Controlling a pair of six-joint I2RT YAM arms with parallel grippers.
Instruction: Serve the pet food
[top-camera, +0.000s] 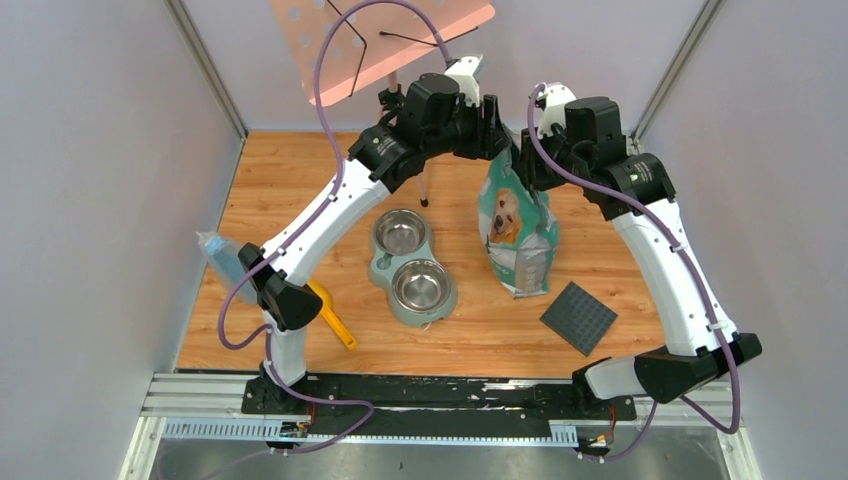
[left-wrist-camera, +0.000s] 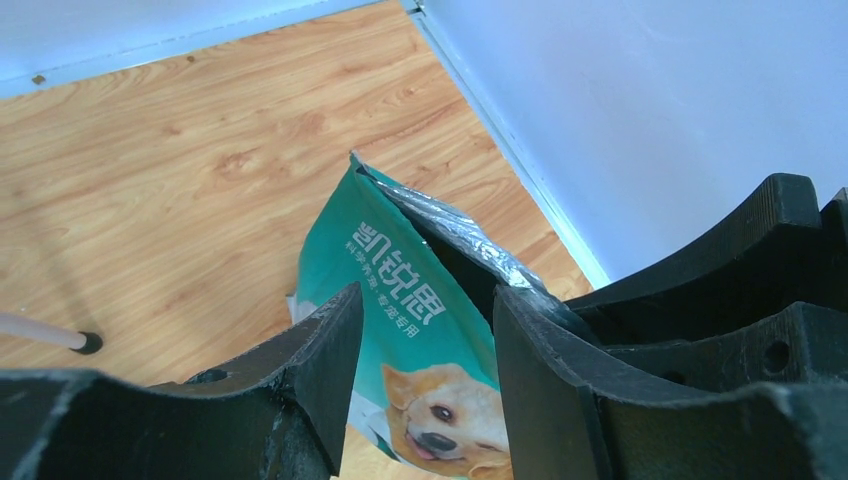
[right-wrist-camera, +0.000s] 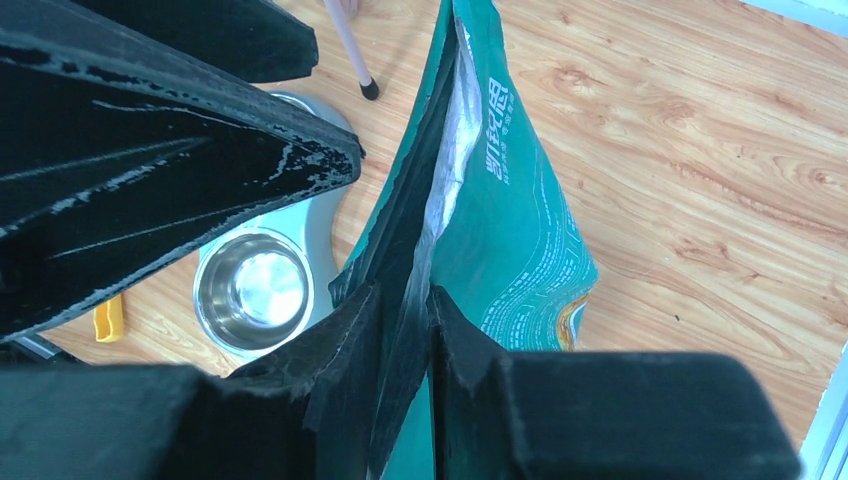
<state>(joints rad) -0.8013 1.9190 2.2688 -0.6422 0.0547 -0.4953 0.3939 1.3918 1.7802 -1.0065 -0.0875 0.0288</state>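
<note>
The pet food is hidden; no kibble shows in any view. A teal-green bag (top-camera: 515, 225) printed with a golden dog stands upright on the wooden floor, right of the bowls. Its foil-lined mouth (left-wrist-camera: 455, 235) is slightly parted. My right gripper (right-wrist-camera: 405, 300) is partly open at the bag's top rim (right-wrist-camera: 440, 200), one finger on each side of the film. My left gripper (left-wrist-camera: 428, 310) is open at the other end of the mouth, and its right finger (left-wrist-camera: 530, 340) is against the foil edge. From above, both grippers (top-camera: 497, 125) (top-camera: 527, 165) meet over the bag's top.
A teal double feeder (top-camera: 385, 265) with two steel bowls lies left of the bag; one bowl (right-wrist-camera: 250, 290) shows below my right wrist. A yellow scoop (top-camera: 333, 318) lies front left, a dark square mat (top-camera: 578, 317) front right, and a pink stand (top-camera: 380, 40) at the back.
</note>
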